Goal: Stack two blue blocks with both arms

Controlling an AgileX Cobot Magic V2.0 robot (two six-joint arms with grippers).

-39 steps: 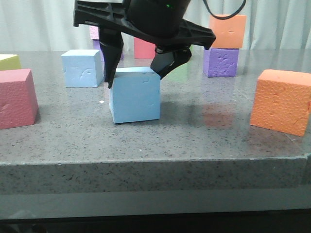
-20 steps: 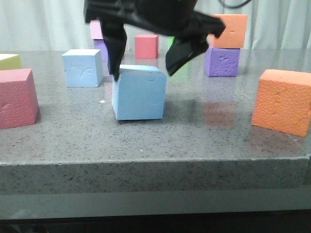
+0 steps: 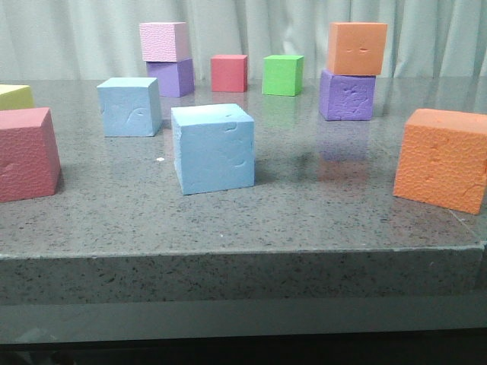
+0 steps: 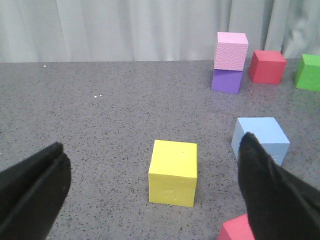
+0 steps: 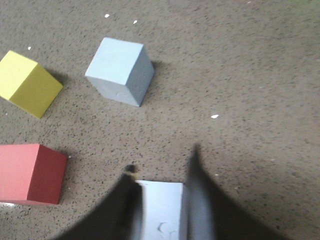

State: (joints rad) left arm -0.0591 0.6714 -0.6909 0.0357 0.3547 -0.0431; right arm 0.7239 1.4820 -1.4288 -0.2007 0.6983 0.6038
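Observation:
Two sky-blue blocks rest apart on the grey table. The near blue block point(image 3: 213, 148) sits mid-table and the far blue block point(image 3: 129, 106) stands behind it to the left. Neither gripper shows in the front view. In the right wrist view my right gripper point(image 5: 162, 162) is open and blurred, hovering above the near blue block point(image 5: 160, 210), which shows between its fingers; the far blue block point(image 5: 120, 70) lies beyond. My left gripper point(image 4: 151, 145) is wide open and empty above a yellow cube point(image 4: 173, 172), with a blue block point(image 4: 260, 140) beside its right finger.
A dark pink cube point(image 3: 23, 152) stands at the near left and an orange cube point(image 3: 445, 160) at the near right. Behind are a pink cube on a purple cube point(image 3: 171, 76), a red cube point(image 3: 228, 72), a green cube point(image 3: 281, 74) and an orange cube on a purple cube point(image 3: 346, 95).
My right gripper, which straddled the near blue block, has risen out of the front view. The block stays on the table, shifted slightly.

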